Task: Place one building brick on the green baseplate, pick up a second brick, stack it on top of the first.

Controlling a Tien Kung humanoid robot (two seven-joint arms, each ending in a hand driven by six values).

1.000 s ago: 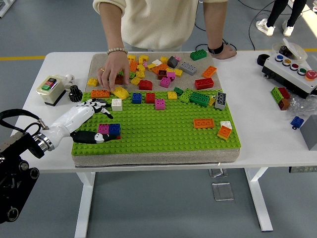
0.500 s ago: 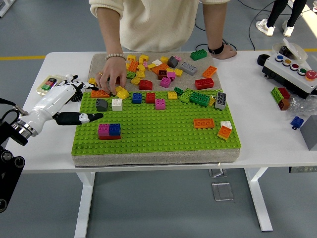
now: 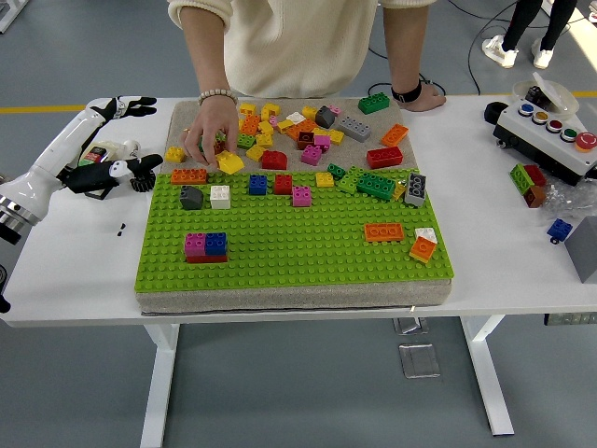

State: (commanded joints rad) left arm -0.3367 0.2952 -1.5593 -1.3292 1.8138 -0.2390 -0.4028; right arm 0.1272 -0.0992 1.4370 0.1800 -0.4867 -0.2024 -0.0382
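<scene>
The green baseplate [image 3: 298, 247] lies on a grey mat in the middle of the table. Near its front left stand a magenta brick [image 3: 195, 245] and a blue brick [image 3: 216, 244], side by side on a red layer. A grey brick [image 3: 191, 197] and a white brick [image 3: 220, 196] sit near the plate's back left. My left hand [image 3: 126, 136] hovers off the plate, above the table's left end, fingers spread and holding nothing. A person's hand [image 3: 210, 135] rests among the loose bricks by a yellow brick [image 3: 229, 163].
Several loose bricks [image 3: 317, 131] cover the mat behind the plate, and more are fixed on the plate's right half. A button box [image 3: 550, 131] and stray bricks [image 3: 528, 182] sit at the right. The person's other hand [image 3: 424, 97] leans on the table.
My left hand rose from the magenta and blue bricks and swung back left, off the plate. A grey brick now shows where the hand was. The person's hand shifted slightly.
</scene>
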